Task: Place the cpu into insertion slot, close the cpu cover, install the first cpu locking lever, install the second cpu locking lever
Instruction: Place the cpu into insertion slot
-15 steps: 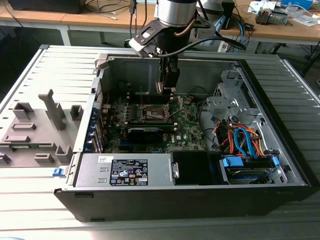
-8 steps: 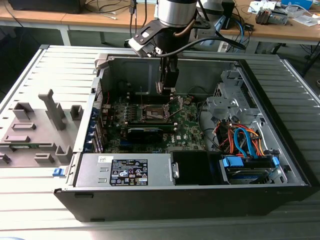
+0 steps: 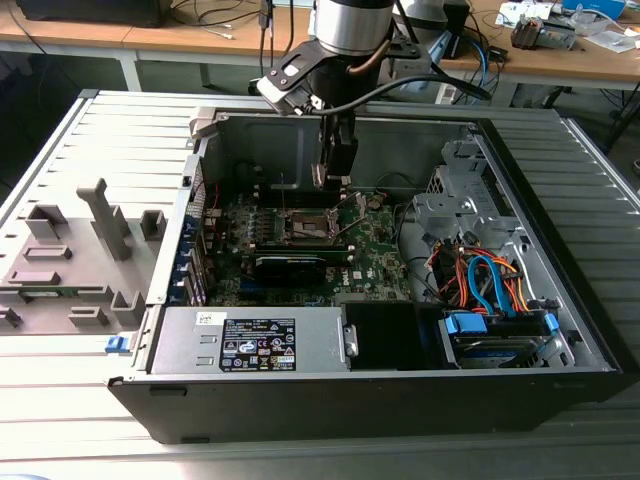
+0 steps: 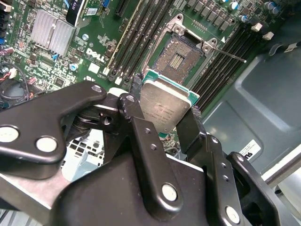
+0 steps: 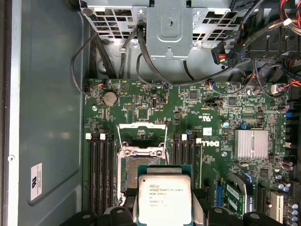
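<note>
silver-grey arm (image 3: 350,25), black end effector (image 4: 162,115) with jointed links, silver rivets; black cable (image 3: 400,86) looping off wrist

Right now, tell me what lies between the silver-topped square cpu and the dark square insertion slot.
Nothing: in the second wrist view, bare air separates the cpu from the insertion slot.
</note>
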`<state>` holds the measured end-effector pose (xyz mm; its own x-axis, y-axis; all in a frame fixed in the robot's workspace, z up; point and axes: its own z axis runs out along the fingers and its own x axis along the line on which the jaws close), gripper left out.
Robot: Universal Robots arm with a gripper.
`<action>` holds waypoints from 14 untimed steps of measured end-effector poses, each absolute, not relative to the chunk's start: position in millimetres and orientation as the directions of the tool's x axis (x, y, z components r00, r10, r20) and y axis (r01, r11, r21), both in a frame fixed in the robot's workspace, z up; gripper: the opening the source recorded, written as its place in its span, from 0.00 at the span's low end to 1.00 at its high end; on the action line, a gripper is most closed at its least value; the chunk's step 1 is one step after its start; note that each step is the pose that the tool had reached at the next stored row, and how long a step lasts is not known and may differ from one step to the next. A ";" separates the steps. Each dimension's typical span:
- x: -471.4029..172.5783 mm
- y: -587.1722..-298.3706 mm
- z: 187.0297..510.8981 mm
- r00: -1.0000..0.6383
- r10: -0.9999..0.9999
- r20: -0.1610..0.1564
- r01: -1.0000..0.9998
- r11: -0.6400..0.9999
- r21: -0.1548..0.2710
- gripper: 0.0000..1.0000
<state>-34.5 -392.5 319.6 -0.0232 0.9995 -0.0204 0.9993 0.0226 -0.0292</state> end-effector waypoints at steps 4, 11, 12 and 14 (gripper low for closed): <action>-34.5 -392.5 319.1 -0.023 1.000 -0.020 0.999 0.023 -0.029 0.55; -34.5 -392.5 318.0 -0.023 1.000 -0.020 0.999 0.023 -0.029 0.55; -34.5 -392.5 317.6 -0.023 1.000 -0.020 0.999 0.022 -0.029 0.55; -34.5 -392.5 317.3 -0.023 1.000 -0.021 0.999 0.022 -0.029 0.55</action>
<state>-34.5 -392.5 317.3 -0.0231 0.9995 -0.0208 0.9993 0.0225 -0.0292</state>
